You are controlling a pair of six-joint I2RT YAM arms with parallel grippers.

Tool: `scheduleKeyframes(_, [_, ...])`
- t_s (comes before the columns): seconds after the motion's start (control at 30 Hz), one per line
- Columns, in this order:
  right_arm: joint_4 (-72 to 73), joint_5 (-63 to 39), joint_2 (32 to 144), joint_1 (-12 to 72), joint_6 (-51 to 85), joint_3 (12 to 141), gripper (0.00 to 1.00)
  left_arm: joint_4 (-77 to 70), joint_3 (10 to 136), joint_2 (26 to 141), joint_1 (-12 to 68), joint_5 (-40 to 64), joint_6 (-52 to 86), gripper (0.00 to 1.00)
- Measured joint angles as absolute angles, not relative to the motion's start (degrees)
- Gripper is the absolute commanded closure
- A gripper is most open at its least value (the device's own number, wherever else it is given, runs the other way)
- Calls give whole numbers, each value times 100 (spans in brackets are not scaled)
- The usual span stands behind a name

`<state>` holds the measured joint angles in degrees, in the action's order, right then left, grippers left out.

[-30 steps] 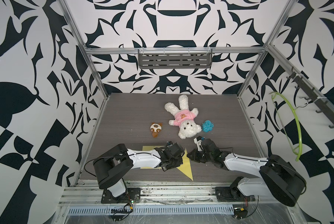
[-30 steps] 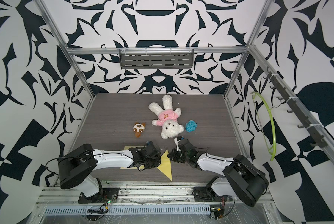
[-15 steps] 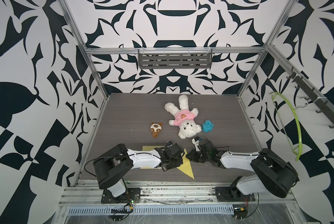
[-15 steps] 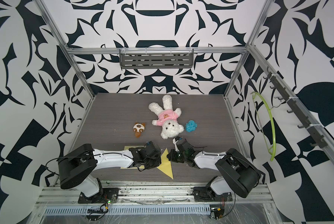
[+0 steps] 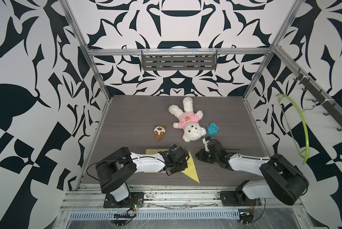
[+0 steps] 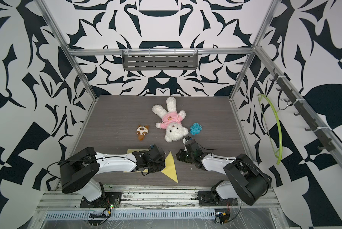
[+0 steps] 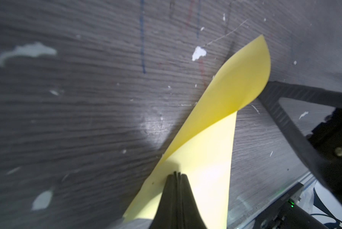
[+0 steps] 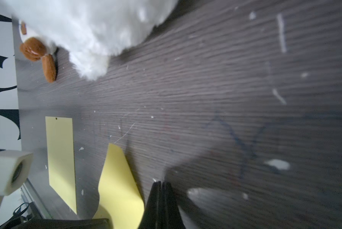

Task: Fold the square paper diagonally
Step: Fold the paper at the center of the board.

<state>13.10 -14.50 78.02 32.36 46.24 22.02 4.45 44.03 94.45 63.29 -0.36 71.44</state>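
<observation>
The yellow paper [image 7: 215,158] lies directly under the left gripper [image 7: 177,174]. Its jaws are pressed together with nothing between them, and the closed tip bears down on the sheet like a blunt stylus. Ahead of that tip the folded-over layer is not flat: it bows up off the lower layer and curls toward the far corner. The right gripper [image 8: 161,183] is likewise closed and empty. Its tip is over bare table [image 8: 205,99] just beside the paper's edge, not on it; whether it touches the wood cannot be told.

The fold looks made but not creased, so the step in hand is probably flattening it. The left tip would best serve as a fixed anchor, so the two layers cannot slide apart. The right tip would then come onto the sheet from its side and stroke along the folded edge, away from the anchor toward the lifted corner. Light, even pressure suits thin paper, since a hard drag could skid or wrinkle it. Corner alignment is hidden here and worth checking first. A white plush bear [image 5: 188,126] lies near the right gripper, toward the back of the table, so a short sweep is safer. A second yellow sheet [image 8: 61,158] lies flat beyond the folded one and needs no attention.
</observation>
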Motion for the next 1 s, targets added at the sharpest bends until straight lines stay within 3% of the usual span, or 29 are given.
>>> scheduleKeyframes(0.23, [1275,-1699,7535,3420,4567,2270,100,421,4407,9459,6340,-43,7159,100])
scheduleKeyframes(1.0, [2005,-1815,8608,3667,4379,2512,100,423,4449,9496,6361,-43,7164,100])
